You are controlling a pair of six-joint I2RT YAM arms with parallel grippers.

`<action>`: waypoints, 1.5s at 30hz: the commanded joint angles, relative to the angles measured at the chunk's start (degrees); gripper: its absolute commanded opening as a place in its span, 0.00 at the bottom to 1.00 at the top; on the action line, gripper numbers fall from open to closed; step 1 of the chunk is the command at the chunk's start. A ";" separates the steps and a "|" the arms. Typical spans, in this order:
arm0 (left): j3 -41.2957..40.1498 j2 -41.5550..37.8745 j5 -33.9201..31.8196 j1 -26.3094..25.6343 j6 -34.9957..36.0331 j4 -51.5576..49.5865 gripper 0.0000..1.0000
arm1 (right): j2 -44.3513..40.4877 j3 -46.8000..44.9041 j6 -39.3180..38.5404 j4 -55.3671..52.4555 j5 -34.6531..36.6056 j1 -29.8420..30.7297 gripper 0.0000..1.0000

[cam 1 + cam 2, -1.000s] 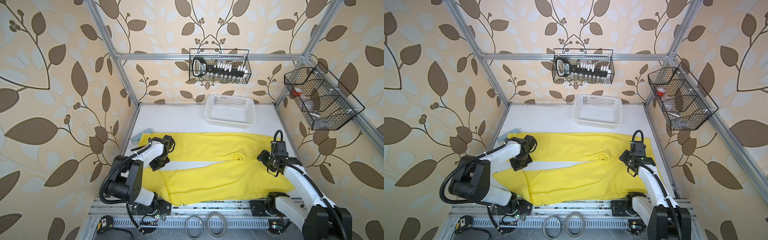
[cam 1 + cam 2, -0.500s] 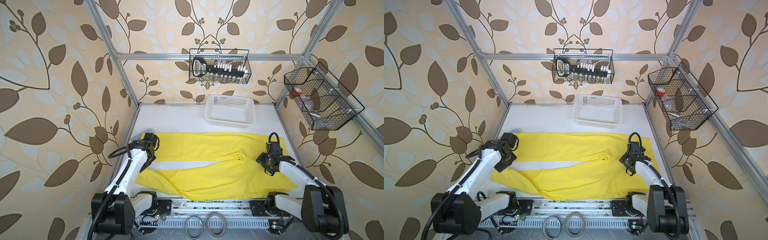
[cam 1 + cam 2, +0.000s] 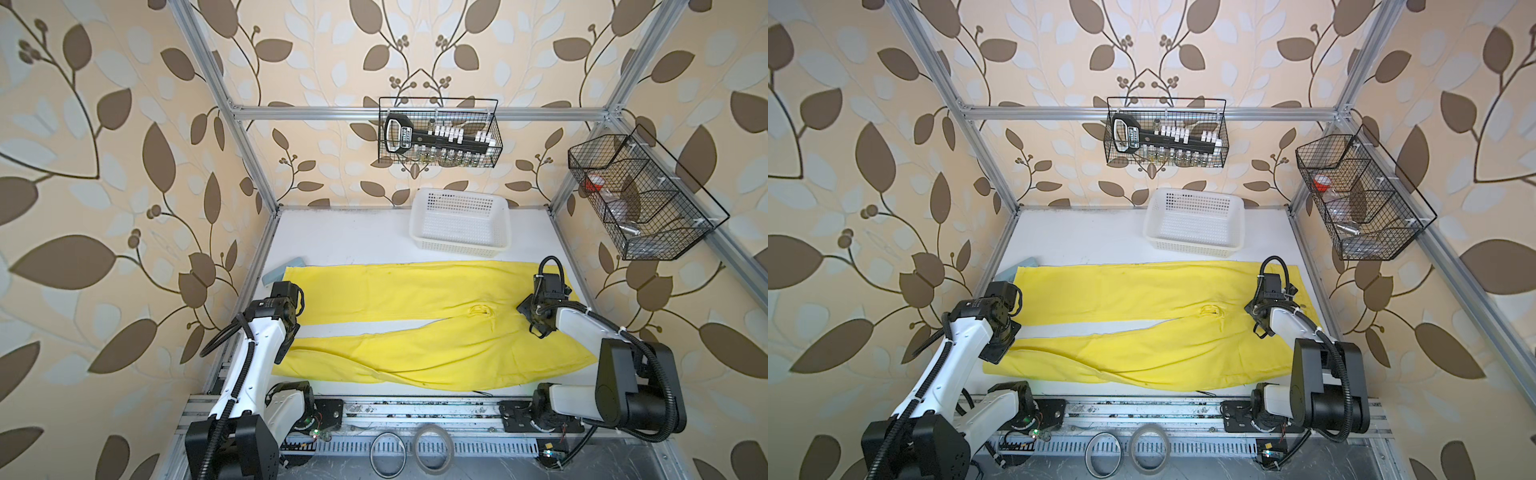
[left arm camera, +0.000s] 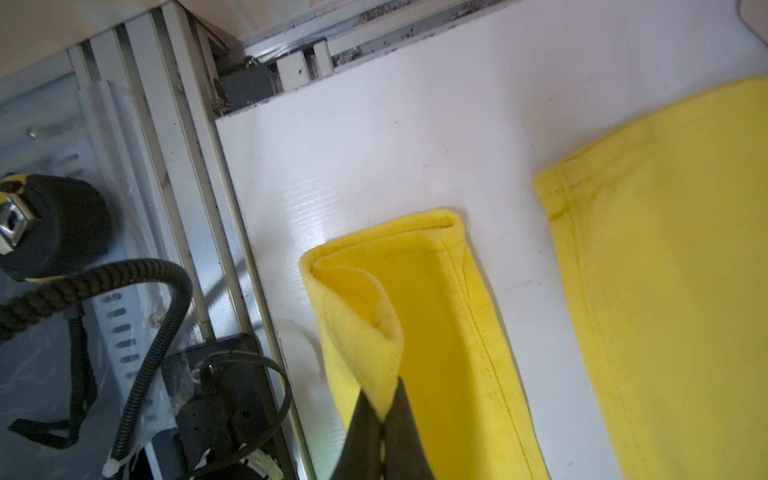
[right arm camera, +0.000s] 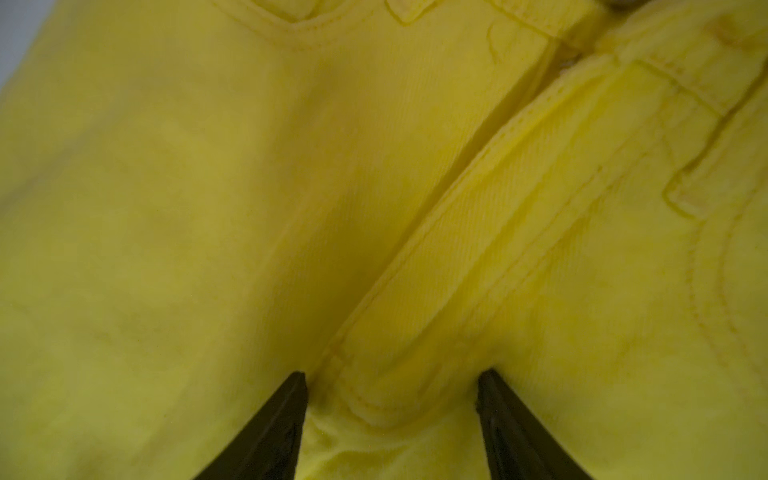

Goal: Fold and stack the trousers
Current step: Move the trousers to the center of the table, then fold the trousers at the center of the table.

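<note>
The yellow trousers (image 3: 415,291) lie flat across the white table (image 3: 353,237). The left gripper (image 4: 380,417) is pinched shut on the near leg's hem (image 4: 386,232), I think to carry it over the far leg (image 4: 665,249). The right gripper (image 5: 392,374) stands open astride the fly (image 5: 436,270), perhaps pinning it.

Beige wallpaper (image 3: 104,166) printed with brown and pale leaves rises behind the white counter (image 3: 353,232) and along both its sides. A silver aluminium frame (image 3: 311,113) stands at the counter's corners. A black wire basket (image 3: 439,133) hangs above the counter's back edge, and a second wire basket (image 3: 642,195) hangs above its right edge. The light is soft and even.
</note>
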 commanded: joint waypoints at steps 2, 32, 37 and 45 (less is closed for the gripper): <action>-4.49 -3.89 3.79 0.46 -5.10 -1.34 0.00 | 3.39 1.13 -0.94 -1.54 -4.53 -2.09 0.67; 0.16 -2.05 -1.99 0.51 -2.16 3.34 0.00 | -11.13 -4.58 -1.62 -14.26 5.48 -28.96 0.79; 0.59 -2.77 -2.11 0.52 -1.64 2.99 0.00 | -8.99 -5.96 -1.45 -12.63 0.37 -29.57 0.72; 2.58 -3.38 -2.96 0.45 -0.68 1.82 0.00 | -10.64 -6.94 -3.14 -10.32 -3.50 -32.14 0.18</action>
